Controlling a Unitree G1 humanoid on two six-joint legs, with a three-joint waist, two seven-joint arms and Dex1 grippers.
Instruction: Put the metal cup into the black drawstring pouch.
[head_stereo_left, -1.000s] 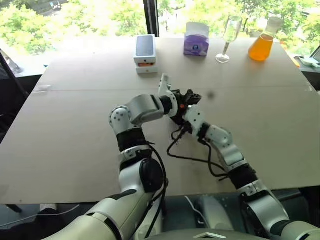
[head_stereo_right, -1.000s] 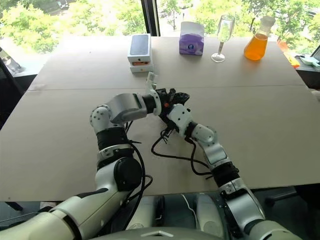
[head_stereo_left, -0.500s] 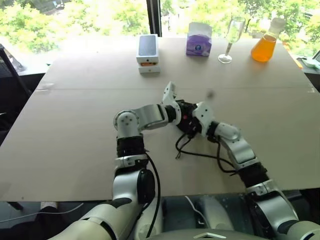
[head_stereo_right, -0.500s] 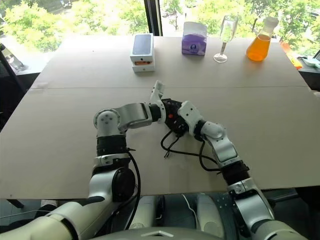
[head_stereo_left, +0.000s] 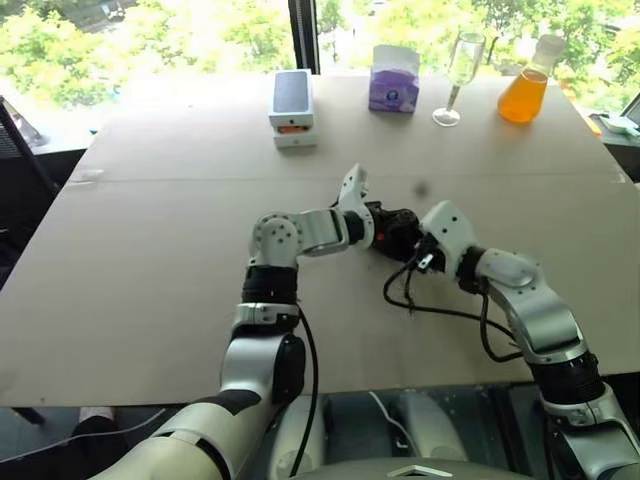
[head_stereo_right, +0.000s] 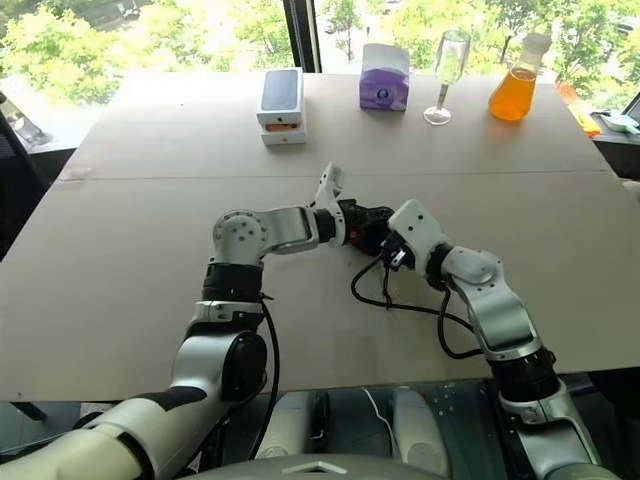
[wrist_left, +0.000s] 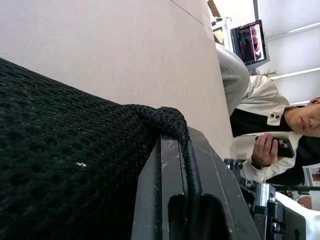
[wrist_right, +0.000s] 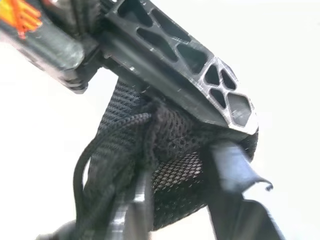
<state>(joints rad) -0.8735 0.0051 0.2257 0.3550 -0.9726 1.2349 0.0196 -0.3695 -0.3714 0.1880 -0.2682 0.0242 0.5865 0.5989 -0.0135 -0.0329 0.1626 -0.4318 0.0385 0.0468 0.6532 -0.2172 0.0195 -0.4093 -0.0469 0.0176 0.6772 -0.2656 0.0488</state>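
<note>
2 grippers met at the black drawstring pouch (head_stereo_left: 397, 229): the left gripper (head_stereo_left: 385, 226) stayed clamped on it, while the right gripper (head_stereo_left: 418, 243), shifted rightward, straddled its mesh part-open, suggesting regrasping.

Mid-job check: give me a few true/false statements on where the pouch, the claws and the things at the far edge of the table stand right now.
1. The left claw is shut on the black drawstring pouch. True.
2. The pouch lies alone by the window. False: it is mid-table, between the left claw and the right claw.
3. A black cord hangs from the pouch down onto the table. True.
4. The wine glass lies on its side. False: it stands upright, between the purple tissue box and the orange flask.
5. The white phone box stands at the near edge. False: it is at the far side, left of the tissue box.
</note>
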